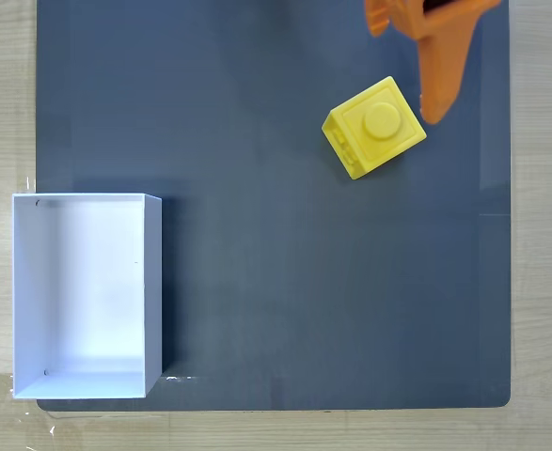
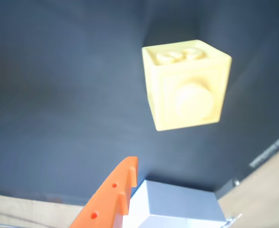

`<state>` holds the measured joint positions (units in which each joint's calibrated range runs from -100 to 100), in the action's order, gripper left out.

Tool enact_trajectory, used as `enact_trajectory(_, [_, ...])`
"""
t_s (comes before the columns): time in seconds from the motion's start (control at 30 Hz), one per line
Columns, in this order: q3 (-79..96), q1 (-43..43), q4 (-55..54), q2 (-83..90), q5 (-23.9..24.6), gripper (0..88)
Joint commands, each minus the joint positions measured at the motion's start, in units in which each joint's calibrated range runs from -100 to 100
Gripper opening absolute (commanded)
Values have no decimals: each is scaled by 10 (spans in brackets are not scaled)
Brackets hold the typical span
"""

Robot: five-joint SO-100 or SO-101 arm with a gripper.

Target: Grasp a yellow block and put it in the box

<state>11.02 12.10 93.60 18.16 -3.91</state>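
Yellow plastic cube with 1 round stud (image 1: 373, 128) sits ungrasped near the dark grey mat's (image 1: 257, 310) top right corner, well apart from the white open-top box (image 1: 153, 282) at its bottom left. Orange gripper (image 1: 435, 115) holds nothing; it is mostly open, but whether it is moving cannot be told. Risk: the fingertip just beside the rotated cube could nudge it instead of straddling it.

Yellow block (image 1: 374, 127), white box (image 1: 83, 293), orange claw (image 1: 435, 113), dark grey mat (image 1: 285, 282)

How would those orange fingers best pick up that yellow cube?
Probably from above, closing on two opposite flat side walls of the yellow block. It sits upright but turned askew on the dark mat, so the gripper should twist to match. The round stud on top offers too little to pinch.
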Motion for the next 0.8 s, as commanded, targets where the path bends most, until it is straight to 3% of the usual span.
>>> enact_trajectory(0.0, [-32, -3, 6, -46, -22, 506])
enact_trajectory(0.77, [-33, 1, -149, -344, -35, 508])
